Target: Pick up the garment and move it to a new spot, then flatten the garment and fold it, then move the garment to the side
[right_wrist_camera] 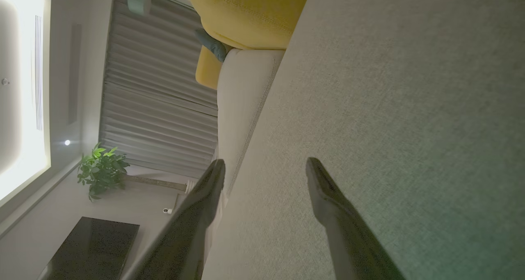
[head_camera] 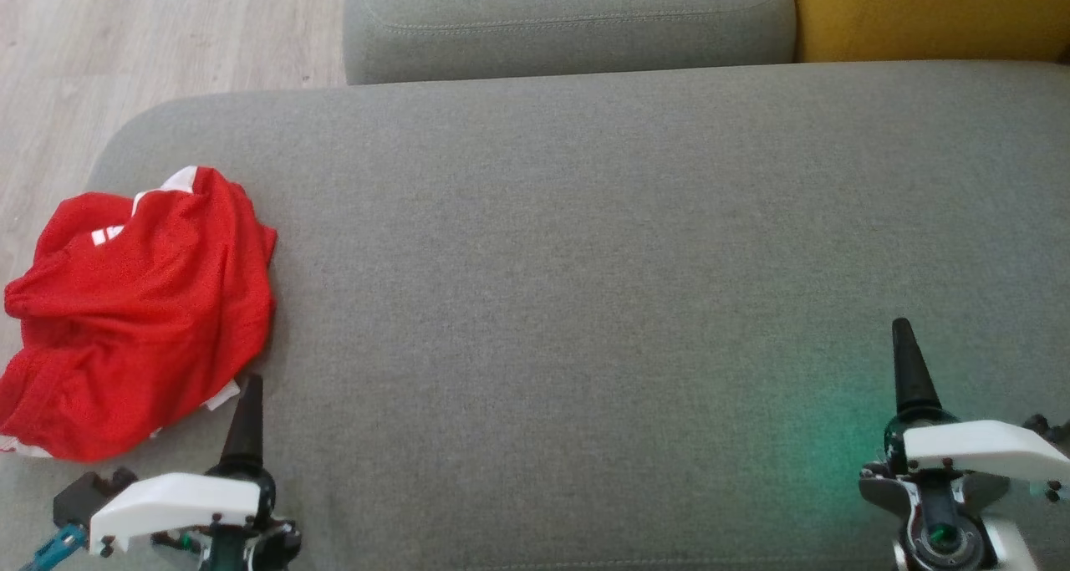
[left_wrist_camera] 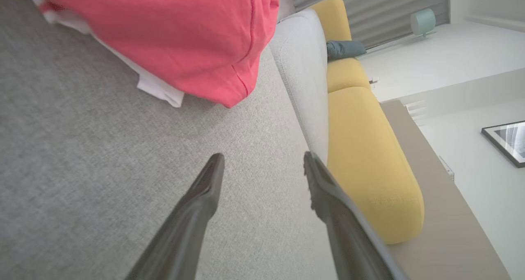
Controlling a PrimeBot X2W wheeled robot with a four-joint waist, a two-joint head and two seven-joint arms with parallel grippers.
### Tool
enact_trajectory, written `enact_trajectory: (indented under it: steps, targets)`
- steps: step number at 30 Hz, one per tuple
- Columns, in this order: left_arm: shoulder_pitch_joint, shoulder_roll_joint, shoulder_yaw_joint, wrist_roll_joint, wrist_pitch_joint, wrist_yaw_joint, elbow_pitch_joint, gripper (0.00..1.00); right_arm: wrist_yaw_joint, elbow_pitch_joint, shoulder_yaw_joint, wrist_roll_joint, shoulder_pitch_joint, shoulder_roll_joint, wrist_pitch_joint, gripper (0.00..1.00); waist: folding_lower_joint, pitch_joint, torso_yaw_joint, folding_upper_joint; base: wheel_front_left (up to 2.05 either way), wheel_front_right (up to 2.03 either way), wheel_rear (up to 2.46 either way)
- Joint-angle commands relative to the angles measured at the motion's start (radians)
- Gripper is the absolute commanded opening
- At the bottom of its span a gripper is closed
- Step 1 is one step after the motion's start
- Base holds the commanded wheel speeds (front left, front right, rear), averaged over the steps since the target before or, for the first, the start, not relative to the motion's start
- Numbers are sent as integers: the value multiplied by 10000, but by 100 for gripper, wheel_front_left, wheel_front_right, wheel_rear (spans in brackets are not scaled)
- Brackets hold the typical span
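The garment (head_camera: 142, 312), a bright red mesh jersey with white trim, lies crumpled in a heap at the left edge of the grey couch seat (head_camera: 585, 262). My left gripper (head_camera: 251, 383) hovers just at the heap's near right corner, close to a white hem, open and empty. In the left wrist view the garment (left_wrist_camera: 172, 30) is ahead of the spread fingers (left_wrist_camera: 205, 198), apart from them. My right gripper (head_camera: 901, 327) stands far off at the lower right above bare grey fabric, open with nothing between its fingers (right_wrist_camera: 328, 198).
A grey back cushion (head_camera: 568, 19) and a yellow cushion (head_camera: 928, 11) line the far side of the seat. Pale wood floor (head_camera: 125, 36) lies beyond the left edge. A green glow (head_camera: 836, 437) falls on the fabric near my right gripper.
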Motion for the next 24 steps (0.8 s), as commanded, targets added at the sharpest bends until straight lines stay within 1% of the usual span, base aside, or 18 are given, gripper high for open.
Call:
enact_trajectory:
  steps: [1, 24]
  targets:
    - [-587, 117, 59, 279, -87, 45, -378, 100, 23, -345, 138, -262, -658, -128, -132, 100, 0, 2, -1, 0, 0, 0, 0]
    - [-908, 244, -432, 3396, -760, 516, -363, 100, 37, 54, 767, -3357, -1107, -136, -810, 100, 0, 90, -57, 0, 0, 0, 0]
